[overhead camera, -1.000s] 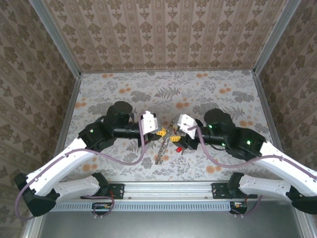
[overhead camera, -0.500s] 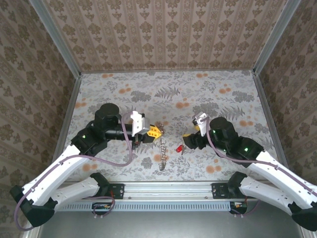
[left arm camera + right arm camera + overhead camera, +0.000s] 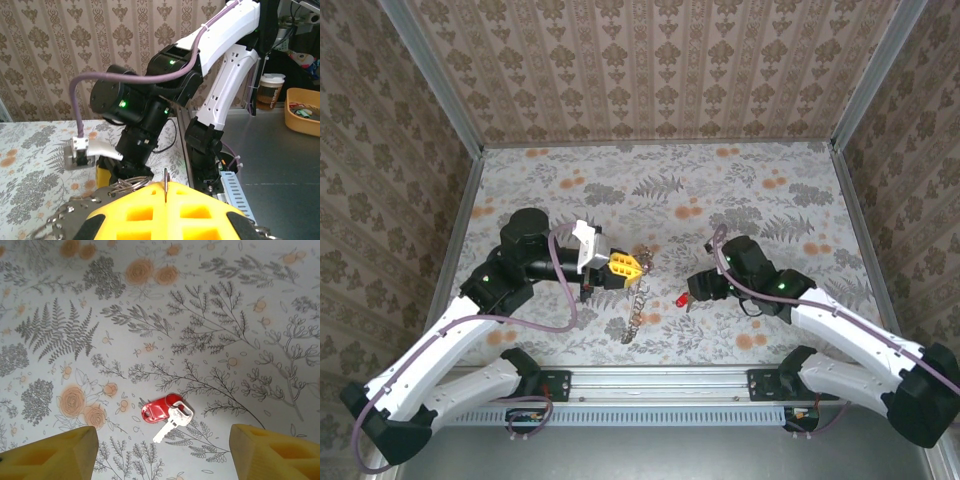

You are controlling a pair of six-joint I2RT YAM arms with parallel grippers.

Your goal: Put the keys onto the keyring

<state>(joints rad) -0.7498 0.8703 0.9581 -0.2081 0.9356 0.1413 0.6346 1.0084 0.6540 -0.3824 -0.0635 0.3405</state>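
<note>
From above, the left gripper (image 3: 630, 266), clamped closed, appears to pinch the dark chain-like keyring (image 3: 635, 308), which trails toward the floral worktop's (image 3: 770, 200) near edge. The small red-headed key (image 3: 681, 300) lies beside it, under the right gripper (image 3: 693, 290). Left wrist: closed yellow fingers (image 3: 200, 212) nip a thin metal edge (image 3: 165, 179). Right wrist: yellow fingertips (image 3: 55, 450) spread wide and empty, flanking that key.

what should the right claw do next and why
Probably lower the right claw straight down and close on the red key. The claw stands open and empty, the key lies flat on the table just beneath it, and the left claw is shut on the keyring, holding it ready.
</note>
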